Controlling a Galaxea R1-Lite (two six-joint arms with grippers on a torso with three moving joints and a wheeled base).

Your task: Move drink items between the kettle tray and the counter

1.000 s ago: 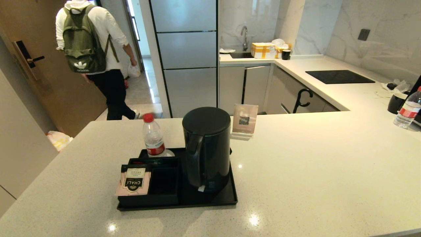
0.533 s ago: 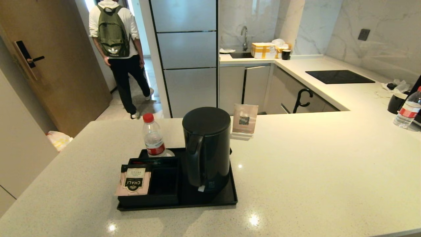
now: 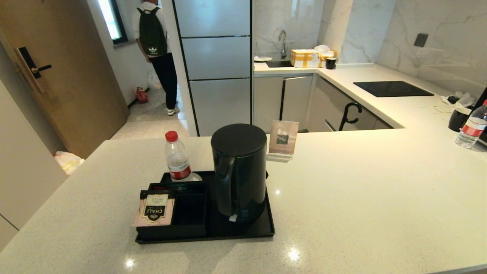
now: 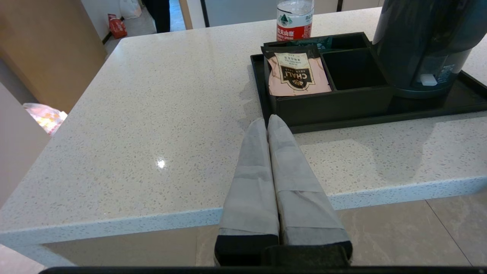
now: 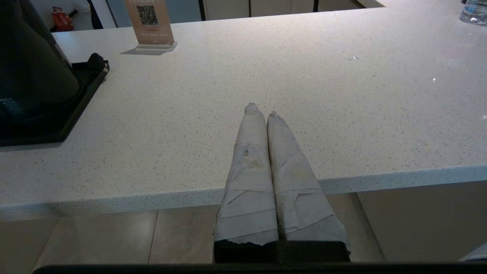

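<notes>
- Upright on its round base sits the kettle, at the right end of the tray, loop handle turned toward the sachet side.
- Flat in the tray's near-left compartment lies the sachet, pink with a black "CHALI" band, its outer edge overhanging the box slightly.
- Left of the kettle, the box, its middle compartment dark; contents of the rear one too dim to tell.
- Behind the box, at the tray's far-left corner, a bottle with red cap and label, upright, just beside the kettle.
- Under the tray, the counter, speckled off-white and glossy, stretching well to the kettle's right and bending away toward a black hob.
- Just behind the kettle and off the tray, a small card stand with a QR code.
- Far right of the kettle, a second bottle and a black cup.
- Near the tray's front-left corner, short of the counter edge, the left gripper, fingers pressed together, holding nothing.
- Right of the kettle, short of the counter edge and well apart from the tray, the right gripper, fingers likewise pressed together and empty.
- Far behind the kettle, a person with a dark backpack beside a tall fridge.
</notes>
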